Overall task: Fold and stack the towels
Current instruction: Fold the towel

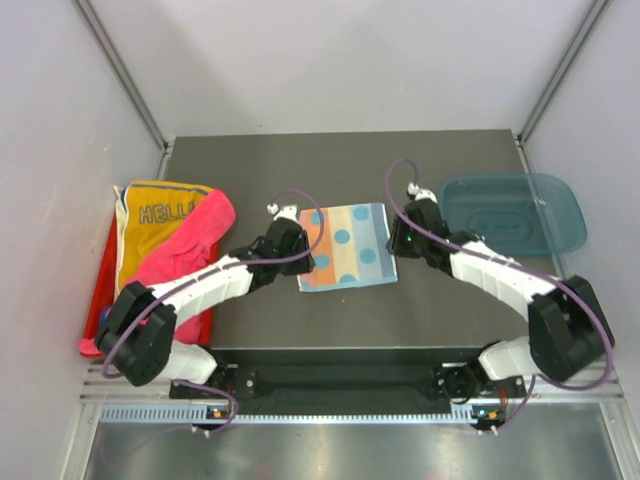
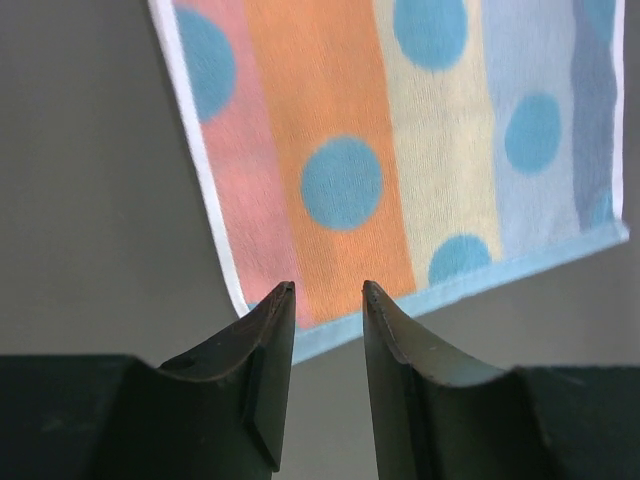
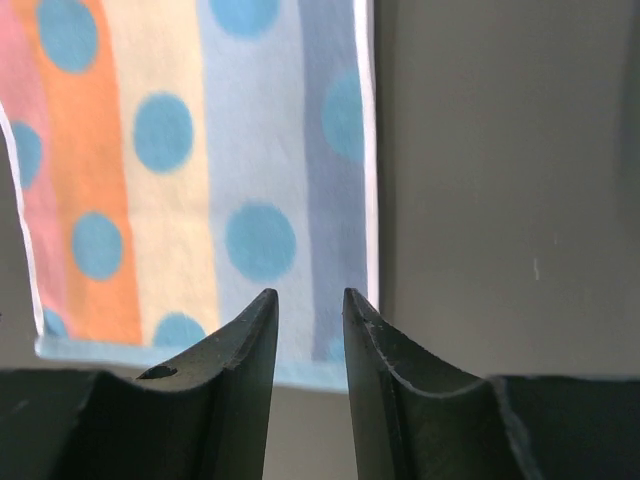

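A striped towel with blue dots (image 1: 345, 245) lies flat on the dark table, pink and orange stripes at its left and light blue at its right. My left gripper (image 1: 303, 243) is open and empty over its left near corner; the left wrist view shows the fingertips (image 2: 280, 300) just above the towel's (image 2: 340, 180) blue hem. My right gripper (image 1: 394, 245) is open and empty over its right near corner; the right wrist view shows that gripper (image 3: 308, 295) above the towel's (image 3: 200, 180) right edge. A yellow "HELLO" towel (image 1: 160, 215) and a hot pink towel (image 1: 190, 250) lie heaped at the left.
A red tray (image 1: 104, 270) holds the yellow and pink towels at the table's left edge. A translucent teal bin (image 1: 515, 212) stands at the right rear. White walls enclose the table (image 1: 330, 160) on three sides.
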